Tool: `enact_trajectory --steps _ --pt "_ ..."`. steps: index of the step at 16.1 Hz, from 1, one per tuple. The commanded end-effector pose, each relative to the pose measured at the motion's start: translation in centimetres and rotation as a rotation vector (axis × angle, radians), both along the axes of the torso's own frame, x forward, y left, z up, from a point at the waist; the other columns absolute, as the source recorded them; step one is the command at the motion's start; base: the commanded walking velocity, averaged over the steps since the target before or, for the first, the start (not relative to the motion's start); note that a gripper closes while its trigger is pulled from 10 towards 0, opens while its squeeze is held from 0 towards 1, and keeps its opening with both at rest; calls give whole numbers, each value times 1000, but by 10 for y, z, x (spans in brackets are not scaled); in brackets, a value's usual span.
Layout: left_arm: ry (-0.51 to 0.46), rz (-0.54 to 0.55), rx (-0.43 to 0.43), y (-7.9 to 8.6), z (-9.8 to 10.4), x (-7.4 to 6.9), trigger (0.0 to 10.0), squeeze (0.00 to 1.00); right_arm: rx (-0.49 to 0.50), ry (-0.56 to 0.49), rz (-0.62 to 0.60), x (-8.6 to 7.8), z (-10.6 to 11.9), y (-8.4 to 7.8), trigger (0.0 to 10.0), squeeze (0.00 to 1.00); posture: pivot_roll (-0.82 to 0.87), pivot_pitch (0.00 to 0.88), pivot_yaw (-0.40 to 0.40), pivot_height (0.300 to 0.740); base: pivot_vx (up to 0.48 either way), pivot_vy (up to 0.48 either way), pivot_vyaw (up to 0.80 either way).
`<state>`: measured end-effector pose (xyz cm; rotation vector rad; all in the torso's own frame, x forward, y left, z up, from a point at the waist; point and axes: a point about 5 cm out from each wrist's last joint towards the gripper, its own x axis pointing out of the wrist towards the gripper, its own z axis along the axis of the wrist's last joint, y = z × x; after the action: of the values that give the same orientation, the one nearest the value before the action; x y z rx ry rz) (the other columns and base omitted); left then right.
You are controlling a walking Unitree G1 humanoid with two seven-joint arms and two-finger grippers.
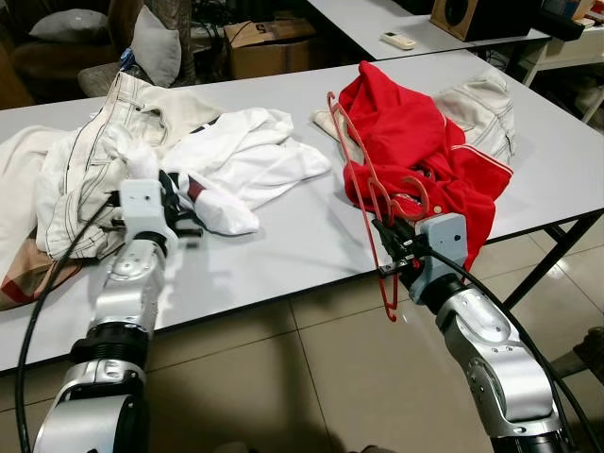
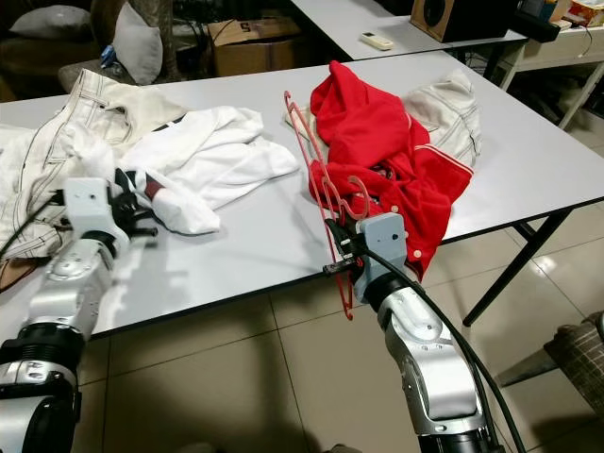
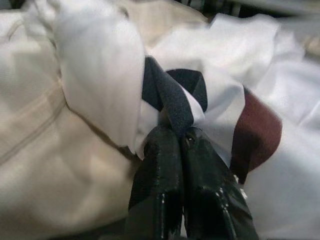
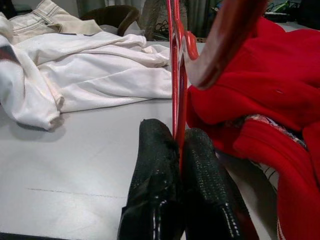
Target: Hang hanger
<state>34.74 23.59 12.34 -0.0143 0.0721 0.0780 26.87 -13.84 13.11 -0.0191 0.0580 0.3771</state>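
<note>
Right pincer at the near edge of the long grey-white table, fingers clenched on the thin red wire hanger. Hanger stands roughly upright on its side: lower end hangs just past the table edge, upper end leans against the crumpled red fabric garment with white trim. Wrist view shows the red wire pinched between the two black fingers, red garment just beside it.

Left pincer over the left part of the table, fingers pressed together on a fold of the white cloth garment with dark navy and maroon patches. Fabric bunches right at the fingertips.

Cream denim trousers with dark stitching lie heaped left of the white garment, touching it. Second cream garment lies behind the red one, at the table's far right.

Beyond the table: brown cardboard box and white remote control on a second table.
</note>
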Motion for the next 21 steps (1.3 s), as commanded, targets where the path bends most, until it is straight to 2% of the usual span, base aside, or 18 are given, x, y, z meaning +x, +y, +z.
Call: enact_trajectory --steps 1,5,6,7,9,13,14,15,16,17,18,19,21 --pt "-132 -43 -40 3 29 1 0 0 2 -8 -22 0 1 -5 10000 0 -56 8 50 740 0 0 0" --pt "-416 -168 -222 -1 105 3 0 0 1 -6 -22 2 1 -6 10000 0 -45 6 43 740 0 0 0" --pt "-525 -227 -318 -4 131 0 0 0 3 -6 -22 3 0 -6 10000 0 -42 4 43 740 0 0 0" --pt "-598 -284 -397 -6 147 -3 0 0 4 -6 -21 3 0 -5 10000 0 -40 1 44 740 0 0 0" --pt "-645 -343 -466 -8 159 -6 0 0 6 -6 -20 3 -1 -3 10000 0 -40 0 48 740 0 0 0" --pt "-573 -370 -389 -17 147 -3 0 0 4 -9 -25 4 -1 -4 10000 0 -40 0 54 740 0 0 0" --pt "-528 -415 -310 -26 143 -3 0 0 4 -9 -25 4 -2 -4 10000 0 -40 0 54 740 0 0 0" --pt "-394 -547 -101 -47 125 -5 0 0 3 -8 -24 3 -3 -4 10000 0 -40 0 54 740 0 0 0" --pt "-251 -651 93 -62 102 -8 4275 0 2 -8 -24 4 -3 -4 10000 0 -36 0 53 740 0 0 0" --pt "-61 -782 315 -75 66 -17 10000 0 1 -8 -23 4 -3 -3 10000 0 -37 0 56 740 0 0 0" --pt "0 -800 340 -79 49 -22 10000 0 0 -9 -23 4 -3 -3 10000 0 -40 0 59 740 0 0 0" --pt "8 -782 327 -78 46 -22 10000 1000 0 -10 -24 4 -3 -3 10000 0 -40 0 59 740 0 0 0" --pt "45 -830 324 -76 44 -27 10000 1000 -1 -11 -31 3 -3 -5 10000 0 -41 0 60 740 0 0 0"
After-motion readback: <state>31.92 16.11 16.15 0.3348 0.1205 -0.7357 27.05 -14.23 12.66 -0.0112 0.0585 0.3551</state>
